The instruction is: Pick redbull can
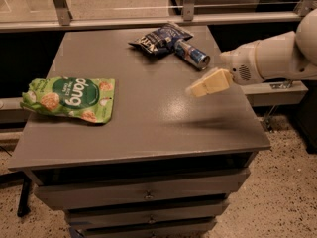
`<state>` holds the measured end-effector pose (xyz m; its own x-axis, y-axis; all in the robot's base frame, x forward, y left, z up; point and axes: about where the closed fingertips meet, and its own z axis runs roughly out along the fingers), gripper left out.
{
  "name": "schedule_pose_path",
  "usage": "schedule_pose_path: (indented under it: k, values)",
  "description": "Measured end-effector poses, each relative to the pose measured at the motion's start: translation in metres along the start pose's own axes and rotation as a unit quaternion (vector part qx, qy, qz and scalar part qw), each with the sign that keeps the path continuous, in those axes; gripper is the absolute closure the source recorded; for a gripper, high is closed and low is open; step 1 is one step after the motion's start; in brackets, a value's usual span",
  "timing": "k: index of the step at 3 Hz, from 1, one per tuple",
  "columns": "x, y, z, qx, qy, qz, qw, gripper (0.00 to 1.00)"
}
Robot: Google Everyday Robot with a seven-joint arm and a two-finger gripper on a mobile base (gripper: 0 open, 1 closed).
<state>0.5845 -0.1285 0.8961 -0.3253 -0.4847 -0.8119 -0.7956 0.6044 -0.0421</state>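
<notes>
can: redbull can (192,54) lay on its side at the far right of the grey cabinet top (148,123), touching the dark blue snack bag (158,37).
gripper: gripper (208,82) hovered over the right side of the top, near the can but apart from it; whether open or closed, could not tell.
handling: likely light, stiff thin metal, smooth and slippery; it would probably roll if nudged (judgement only).
hold: best across the round body at mid-length, clear of the bag.
other: green snack pouch (69,99) sat well apart, on the left side.
</notes>
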Motion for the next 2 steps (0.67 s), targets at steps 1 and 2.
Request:
schedule_pose_path:
  k: [1, 2]
  values:
    - [-0.021, -0.015, 0.041, 0.000, -0.051, -0.019, 0.9985, 0.00]
    - [-0.029, -0.035, 0.074, 0.004, -0.074, -0.045, 0.9963, 0.00]
